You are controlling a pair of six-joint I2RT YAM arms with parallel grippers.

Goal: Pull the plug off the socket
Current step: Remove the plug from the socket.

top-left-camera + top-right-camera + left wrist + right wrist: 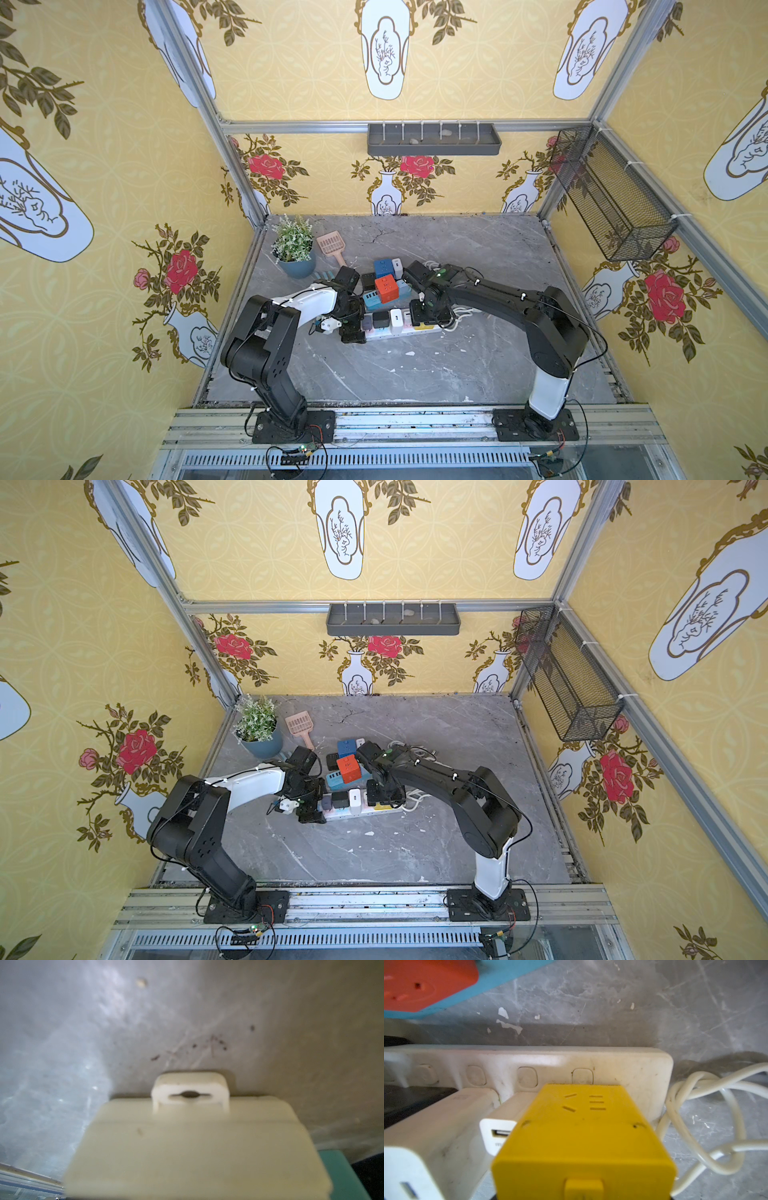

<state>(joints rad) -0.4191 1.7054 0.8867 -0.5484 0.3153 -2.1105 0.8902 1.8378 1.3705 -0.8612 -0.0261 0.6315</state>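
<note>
Grip of right gripper [429, 321] on yellow plug [583, 1138] and left gripper [353, 330] on power strip [612, 1064] indiscernible, fingertips unseen.

I see a grey marble-patterned surface [478, 365] flecked with small white chips [506, 1022]. At its far left corner stands a white-flowered artificial plant in a round blue pot [297, 266], with a pink slotted plastic scoop [331, 244] lying just to its right. Around the middle sits a cluster of orange, blue and teal plastic socket blocks [386, 289]. Just nearer lies a long white power strip [633, 1064], and its white cable [708, 1126] lies looped on the surface at the strip's right end.
</note>
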